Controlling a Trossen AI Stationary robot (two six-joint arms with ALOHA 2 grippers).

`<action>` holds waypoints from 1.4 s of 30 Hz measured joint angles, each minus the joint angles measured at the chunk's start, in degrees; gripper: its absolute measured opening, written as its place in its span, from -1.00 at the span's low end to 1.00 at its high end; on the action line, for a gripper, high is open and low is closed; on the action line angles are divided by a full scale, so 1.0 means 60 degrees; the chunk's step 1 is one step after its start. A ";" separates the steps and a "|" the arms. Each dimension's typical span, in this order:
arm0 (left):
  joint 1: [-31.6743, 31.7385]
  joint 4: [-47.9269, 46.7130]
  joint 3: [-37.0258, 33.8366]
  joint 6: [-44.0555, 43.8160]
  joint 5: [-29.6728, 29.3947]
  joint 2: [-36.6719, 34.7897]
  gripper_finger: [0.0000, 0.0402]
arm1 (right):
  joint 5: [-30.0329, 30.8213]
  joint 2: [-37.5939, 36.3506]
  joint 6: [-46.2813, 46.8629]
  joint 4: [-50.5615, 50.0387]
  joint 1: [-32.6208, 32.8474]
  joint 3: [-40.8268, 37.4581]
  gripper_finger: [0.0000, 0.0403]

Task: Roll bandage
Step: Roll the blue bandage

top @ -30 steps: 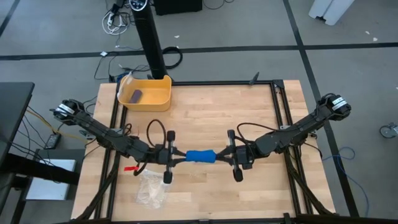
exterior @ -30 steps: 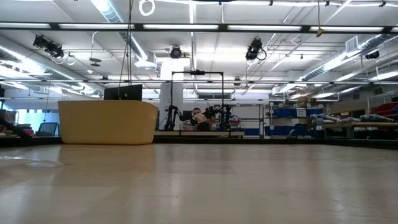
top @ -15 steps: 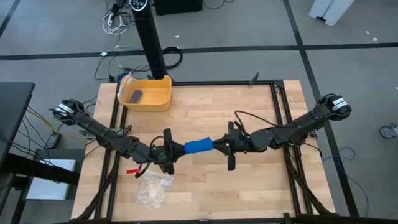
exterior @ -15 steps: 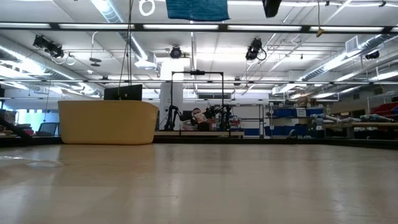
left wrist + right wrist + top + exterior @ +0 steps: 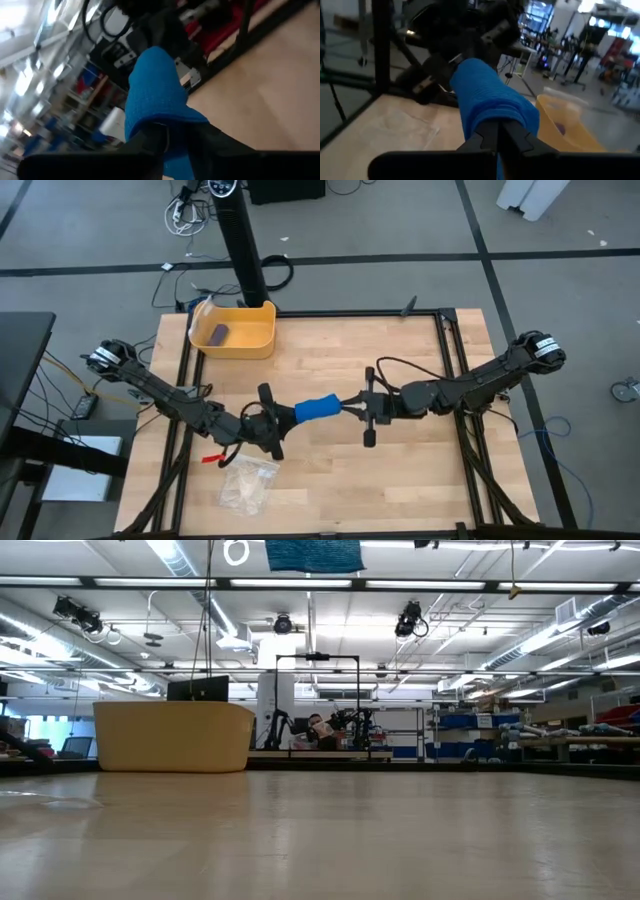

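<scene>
The bandage (image 5: 316,409) is a bright blue compact roll held in the air between my two grippers over the middle of the table. It shows at the top of the low view (image 5: 314,554), far above the tabletop. My left gripper (image 5: 288,419) is opening slightly around its left end. My right gripper (image 5: 347,406) is shut on its right end. The roll slants a little, its right end nearer the far edge. It also shows in the left wrist view (image 5: 152,90) and the right wrist view (image 5: 487,97). My left gripper has the roll's left end (image 5: 172,150) between its two fingers, coming level from the table's left, along the roll. The roll is lifted clear of the table. My right gripper pinches the roll's right end (image 5: 512,112) between its two fingers (image 5: 497,135), coming level from the table's right, along the roll. The roll reaches away from the fingers, clear of the table.
A yellow bin (image 5: 235,330) with a small dark purple block (image 5: 219,333) stands at the far left. A clear crinkled plastic bag (image 5: 245,480) lies near the front left, with a small red thing (image 5: 210,455) beside it. Black rails frame the table (image 5: 447,380).
Both grippers have carried the roll toward the table's far edge and have turned about its axis. The roll, level before, now slants with its right end farther back. It has come into the top of the low view.
</scene>
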 joint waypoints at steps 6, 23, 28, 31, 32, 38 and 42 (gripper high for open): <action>0.0000 0.0144 -0.0007 -0.1922 -0.0031 0.0000 -0.62 | -0.0317 0.0004 -0.1297 -0.0036 0.0160 0.0000 -0.99; -0.0025 -0.0504 0.0019 0.5669 -0.0533 0.0490 -0.91 | 0.0193 -0.0015 0.2573 -0.0858 0.0183 0.0000 -0.80; -0.0013 -0.0115 0.0044 0.7686 -0.1576 0.0988 -0.91 | 0.0957 -0.0224 0.2803 -0.1510 0.0164 -0.0007 -0.83; -0.0015 0.0561 0.0036 0.8870 -0.2142 0.1298 -0.91 | 0.1212 -0.0364 0.2882 -0.1837 0.0121 -0.0007 -0.82; -0.0015 0.0682 0.0029 0.8964 -0.2186 0.1340 -0.91 | 0.1236 -0.0387 0.2884 -0.1910 0.0101 -0.0007 -0.81; -0.0011 0.0925 0.0013 0.9267 -0.2356 0.1635 -0.91 | 0.1271 -0.0591 0.3090 -0.2681 0.0106 -0.0007 -0.70; 0.0003 0.0894 -0.0029 0.9537 -0.2467 0.1726 -0.91 | 0.1233 -0.0859 0.3472 -0.3436 0.0122 0.0055 -0.60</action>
